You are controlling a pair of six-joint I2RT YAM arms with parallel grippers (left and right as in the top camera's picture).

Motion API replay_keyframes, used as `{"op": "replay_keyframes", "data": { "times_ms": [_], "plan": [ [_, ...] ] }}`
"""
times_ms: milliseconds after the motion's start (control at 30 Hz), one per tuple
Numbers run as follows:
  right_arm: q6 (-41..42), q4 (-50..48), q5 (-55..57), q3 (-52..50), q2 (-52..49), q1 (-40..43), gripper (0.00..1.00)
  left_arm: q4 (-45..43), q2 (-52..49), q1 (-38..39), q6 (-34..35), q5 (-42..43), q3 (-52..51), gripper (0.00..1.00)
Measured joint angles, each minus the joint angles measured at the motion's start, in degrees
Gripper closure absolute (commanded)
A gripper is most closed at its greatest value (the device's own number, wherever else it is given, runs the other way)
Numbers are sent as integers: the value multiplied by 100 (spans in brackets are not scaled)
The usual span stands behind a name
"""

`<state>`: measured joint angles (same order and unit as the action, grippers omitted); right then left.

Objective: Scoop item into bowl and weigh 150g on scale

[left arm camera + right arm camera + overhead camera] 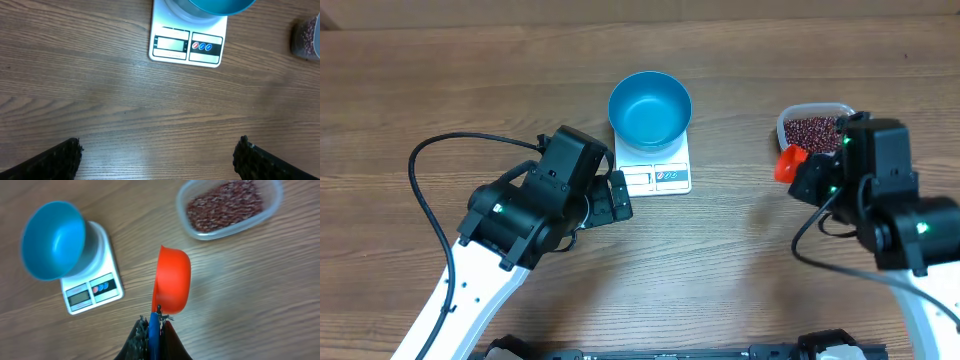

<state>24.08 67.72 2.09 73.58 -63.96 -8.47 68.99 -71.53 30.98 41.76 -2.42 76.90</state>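
Toward the far right corner of the table, the beans [812,129] lie as a maroon heap in a clear tub [182,210], and that is where the next move has to go. The right claw [152,322] is pressed together on the blue handle of an orange scoop [173,280]. The cup of the scoop looks empty, so I judge the first scoop is not yet taken.

The scoop's long axis runs from the claw out toward the left. From the cup, the tub sits just beyond and a little toward the right edge, near but not touching. A short reach forward with a slight turn to that side should bring the cup over the heap.

The blue bowl [650,108] stands on the white scale [658,178] near the middle of the far edge, well apart from the tub toward the left. I see no beans in it.

The left claw [157,157] is spread wide and holds nothing, hovering over bare table on the near side of the scale. The right arm is plainly the nearer one to the beans.
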Motion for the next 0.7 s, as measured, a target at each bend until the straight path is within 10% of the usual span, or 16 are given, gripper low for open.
{"op": "replay_keyframes", "data": {
  "times_ms": [700],
  "plan": [
    [-1032,420,1373,1084,-1480,127,96,0,-164,0,0,-2,0,0]
  ]
}}
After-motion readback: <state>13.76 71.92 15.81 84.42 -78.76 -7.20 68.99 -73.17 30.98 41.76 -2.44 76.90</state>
